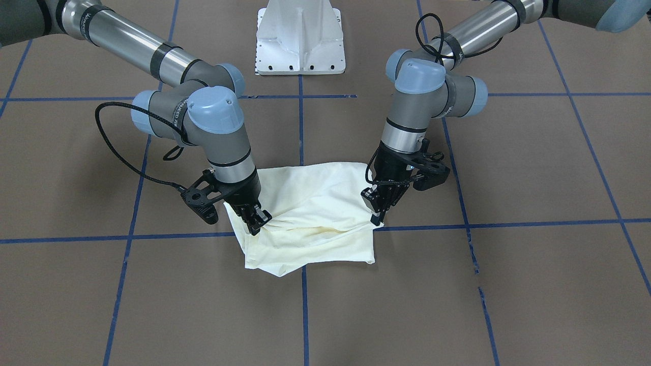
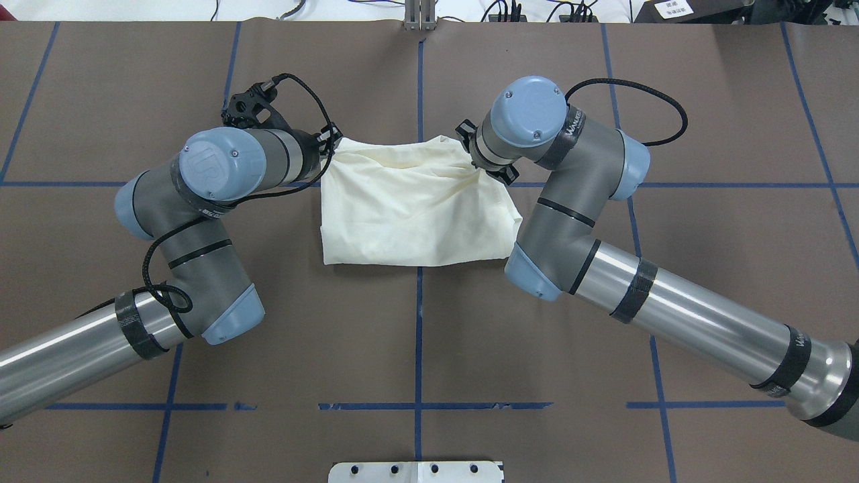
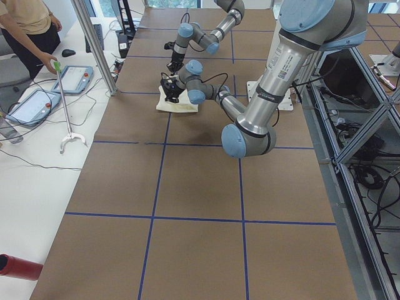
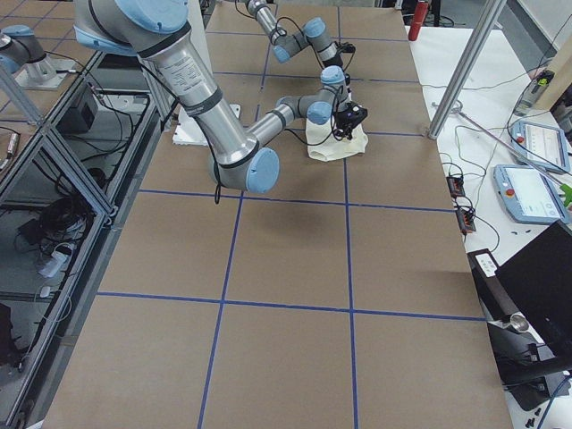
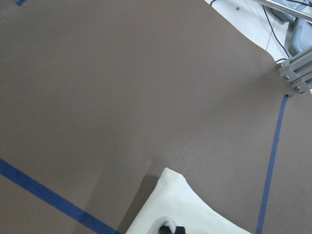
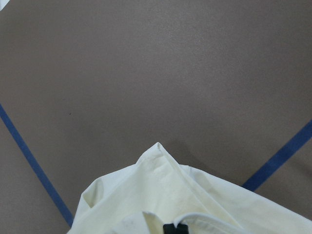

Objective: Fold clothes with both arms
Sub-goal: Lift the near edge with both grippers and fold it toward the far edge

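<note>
Left arm: the grey-and-silver jointed left arm (image 2: 201, 201) with light-blue caps enters at the overhead view's lower left, elbow bent, wrist tipped down toward the middle.
Left gripper: the black two-finger left gripper (image 1: 378, 212) has its fingers pinched together on a side corner of the cream, plain-faced fabric T-shirt (image 2: 413, 215).
T-shirt: folded into a rough rectangle at the table's middle, over a crossing of blue tape lines (image 1: 508, 223). Its top layer is raised at the edge farthest from the robot and sags between the grippers; the lower layers lie flat.
Right arm: the matching grey-and-silver right arm (image 2: 577, 221) enters from the lower right, wrist pointing steeply down.
Right gripper: the black right gripper (image 1: 256, 222) is clamped on the opposite corner.
Table: the flat brown-papered table (image 2: 604, 335) carries the T-shirt.
</note>
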Available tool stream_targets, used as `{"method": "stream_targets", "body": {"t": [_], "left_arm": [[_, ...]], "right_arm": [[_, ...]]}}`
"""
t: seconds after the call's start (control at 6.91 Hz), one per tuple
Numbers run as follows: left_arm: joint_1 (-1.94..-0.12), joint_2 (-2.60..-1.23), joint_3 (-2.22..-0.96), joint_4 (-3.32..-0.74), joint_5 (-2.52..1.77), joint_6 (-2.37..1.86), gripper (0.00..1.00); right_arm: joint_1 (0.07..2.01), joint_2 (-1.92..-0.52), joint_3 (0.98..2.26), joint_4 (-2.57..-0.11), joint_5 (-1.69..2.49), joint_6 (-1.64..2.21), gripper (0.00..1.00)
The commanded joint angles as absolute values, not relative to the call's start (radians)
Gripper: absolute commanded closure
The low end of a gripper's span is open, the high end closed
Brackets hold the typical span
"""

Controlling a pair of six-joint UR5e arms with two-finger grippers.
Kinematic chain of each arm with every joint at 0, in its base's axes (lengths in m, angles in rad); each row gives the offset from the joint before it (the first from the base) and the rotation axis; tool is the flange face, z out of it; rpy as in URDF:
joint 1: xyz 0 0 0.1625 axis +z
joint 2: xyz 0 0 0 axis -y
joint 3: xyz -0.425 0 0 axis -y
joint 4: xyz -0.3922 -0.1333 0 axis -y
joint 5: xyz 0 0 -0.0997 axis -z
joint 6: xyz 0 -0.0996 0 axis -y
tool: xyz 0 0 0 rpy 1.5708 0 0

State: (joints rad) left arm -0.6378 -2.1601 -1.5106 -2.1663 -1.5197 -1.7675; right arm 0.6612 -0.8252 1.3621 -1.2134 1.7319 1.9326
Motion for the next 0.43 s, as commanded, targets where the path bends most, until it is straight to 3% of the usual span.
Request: {"method": "stream_targets", "body": {"t": [0.0,0.14,0.29], "left_arm": [[-0.660,-2.178,-1.506,-2.172,-1.522,-1.761,1.00],[-0.658,-2.206,-1.462,-2.175,-1.522,-1.761,1.00],[-0.658,-2.236,-1.407,-2.181,-1.522,-1.761,0.93]], "right_arm": [[0.673,-0.825,1.361,-1.213,1.752,1.921,1.00],[0.679,-0.830,1.361,-1.213,1.755,1.916,1.00],[0.678,-0.828,1.356,-1.213,1.755,1.910,0.79]]}}
